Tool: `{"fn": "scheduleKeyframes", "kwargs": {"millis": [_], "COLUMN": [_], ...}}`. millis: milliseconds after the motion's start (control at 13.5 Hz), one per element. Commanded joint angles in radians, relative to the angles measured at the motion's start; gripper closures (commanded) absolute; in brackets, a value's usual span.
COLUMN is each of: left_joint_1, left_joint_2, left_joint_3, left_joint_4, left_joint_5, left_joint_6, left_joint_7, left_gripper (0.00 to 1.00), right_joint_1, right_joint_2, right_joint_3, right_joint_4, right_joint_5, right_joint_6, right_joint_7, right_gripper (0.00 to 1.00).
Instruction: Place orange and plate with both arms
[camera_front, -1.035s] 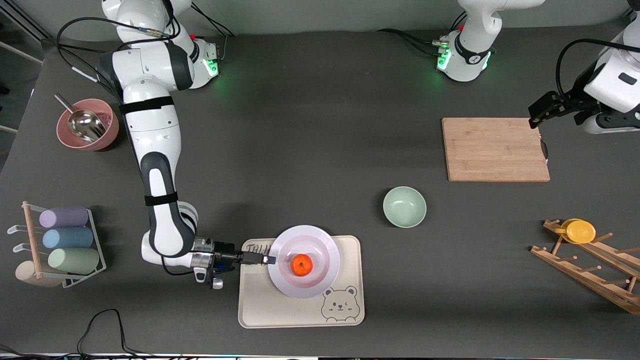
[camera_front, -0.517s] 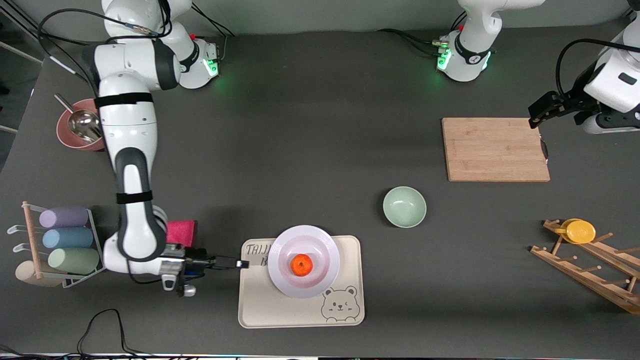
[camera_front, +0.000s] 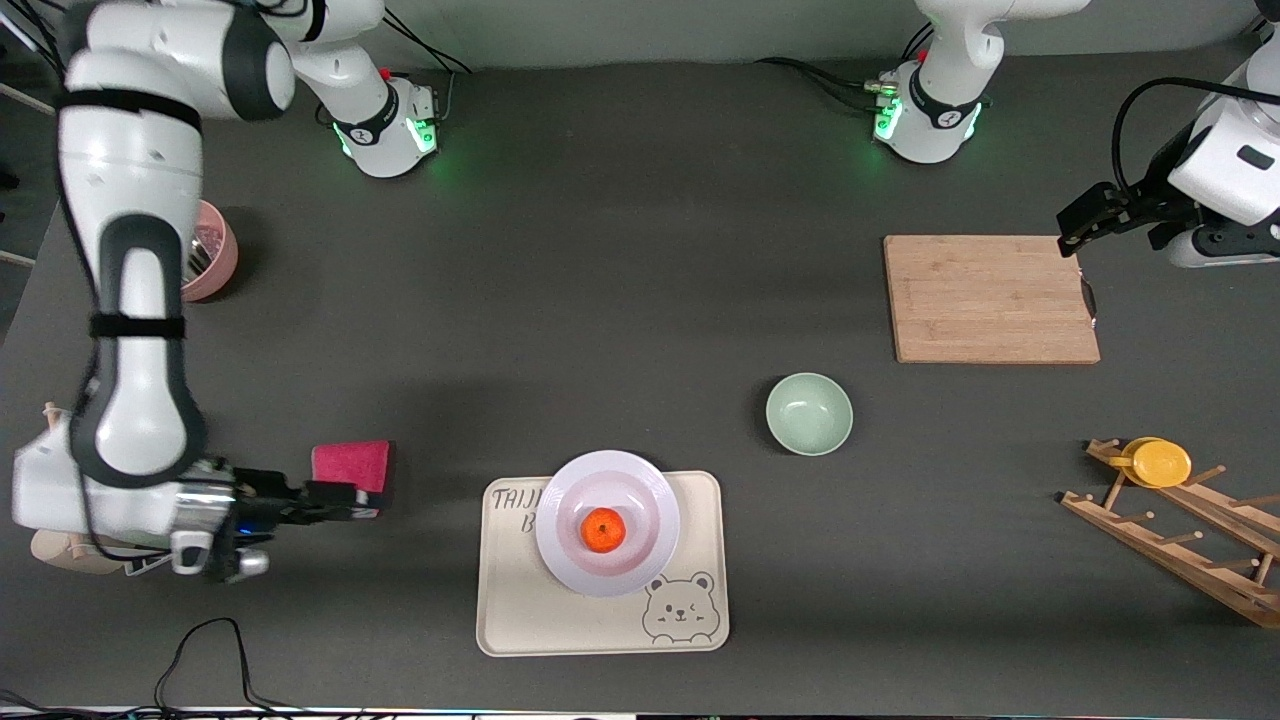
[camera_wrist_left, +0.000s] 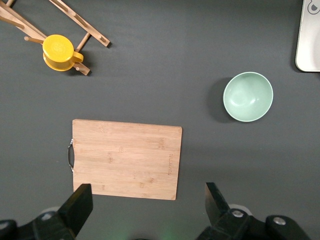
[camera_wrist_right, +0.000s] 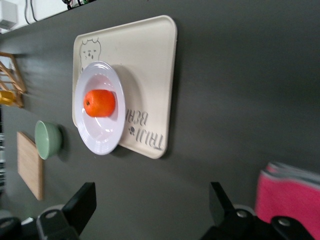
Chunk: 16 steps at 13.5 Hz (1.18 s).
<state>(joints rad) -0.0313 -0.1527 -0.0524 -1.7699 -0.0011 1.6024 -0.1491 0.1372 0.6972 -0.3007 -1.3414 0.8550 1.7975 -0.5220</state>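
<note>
1. The orange (camera_front: 603, 530) sits in the shallow centre of the plate (camera_front: 650, 500), and the plate rests on the cream bear tray (camera_front: 700, 600), covering part of the lettering printed at the tray's end nearest the right arm
2. In the right wrist view the orange (camera_wrist_right: 99, 103) lies in the hollow of the plate (camera_wrist_right: 95, 137), whose rim overhangs the tray (camera_wrist_right: 150, 60) edge a little
3. The right gripper (camera_front: 366, 503) hangs over bare table toward the right arm's end, well apart from the tray, with its fingers spread and nothing between them; the right wrist view shows the two fingertips (camera_wrist_right: 82, 202) wide apart
4. A folded pink cloth (camera_front: 350, 462) lies just beside that gripper, and also shows at the edge of the right wrist view (camera_wrist_right: 290, 192)
5. The left gripper (camera_front: 1072, 232) waits in the air by the corner of the wooden cutting board (camera_front: 990, 298) at the left arm's end of the table, its fingers apart and empty; the left wrist view shows its fingertips (camera_wrist_left: 80, 202) spread over the board (camera_wrist_left: 125, 159)
6. A mint-green bowl (camera_front: 809, 413) stands between the board and the tray, apart from both
7. A yellow cup (camera_front: 1158, 462) rests on a wooden rack (camera_front: 1180, 545) near the left arm's end, nearer the front camera than the board
</note>
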Motion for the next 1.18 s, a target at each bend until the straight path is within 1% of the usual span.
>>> {"fn": "scheduleKeyframes", "kwargs": {"millis": [0,74,222,296,370,443,591,665,739,813,961,1109], "left_joint_1": [-0.001,-0.001,-0.001,-0.001,-0.001,-0.001,-0.001,-0.001,-0.001,-0.001,-0.001,0.001], "left_joint_2": [-0.001,-0.002,-0.001,-0.001,-0.002,-0.002,-0.002,-0.002,-0.002,-0.002,-0.002,-0.002], "left_joint_3": [0.0,0.0,0.0,0.0,0.0,0.0,0.0,0.0,0.0,0.0,0.0,0.002], "left_joint_4": [0.015,0.015,0.015,0.015,0.015,0.015,0.015,0.015,0.015,0.015,0.015,0.015], "left_joint_5": [-0.011,-0.011,-0.011,-0.011,-0.011,-0.011,-0.011,-0.01,-0.011,-0.011,-0.011,-0.011], "left_joint_6": [-0.016,-0.022,-0.025,-0.025,-0.025,-0.025,-0.027,-0.029,-0.029,-0.029,-0.029,-0.029], "left_joint_7": [-0.006,-0.006,-0.006,-0.006,-0.006,-0.006,-0.006,-0.006,-0.006,-0.006,-0.006,-0.006], "left_gripper": [0.0,0.0,0.0,0.0,0.0,0.0,0.0,0.0,0.0,0.0,0.0,0.0], "right_joint_1": [-0.033,-0.041,-0.045,-0.045,-0.057,-0.095,-0.174,-0.192,-0.195,-0.192,-0.173,-0.168], "right_joint_2": [-0.243,-0.307,-0.431,-0.477,-0.519,-0.557,-0.622,-0.637,-0.645,-0.651,-0.657,-0.663], "right_joint_3": [0.008,0.008,0.009,0.015,0.029,0.085,0.222,0.262,0.278,0.282,0.285,0.278], "right_joint_4": [-0.188,-0.214,-0.254,-0.257,-0.257,-0.259,-0.255,-0.254,-0.254,-0.252,-0.251,-0.249], "right_joint_5": [-0.192,-0.271,-0.429,-0.508,-0.565,-0.615,-0.748,-0.783,-0.792,-0.798,-0.853,-0.858], "right_joint_6": [-0.001,-0.009,-0.041,-0.07,-0.099,-0.134,-0.182,-0.203,-0.213,-0.214,-0.216,-0.216], "right_joint_7": [0.005,0.011,0.123,0.173,0.215,0.268,0.377,0.416,0.434,0.448,0.471,0.471], "right_gripper": [0.0,0.0,0.0,0.0,0.0,0.0,0.0,0.0,0.0,0.0,0.0,0.0]}}
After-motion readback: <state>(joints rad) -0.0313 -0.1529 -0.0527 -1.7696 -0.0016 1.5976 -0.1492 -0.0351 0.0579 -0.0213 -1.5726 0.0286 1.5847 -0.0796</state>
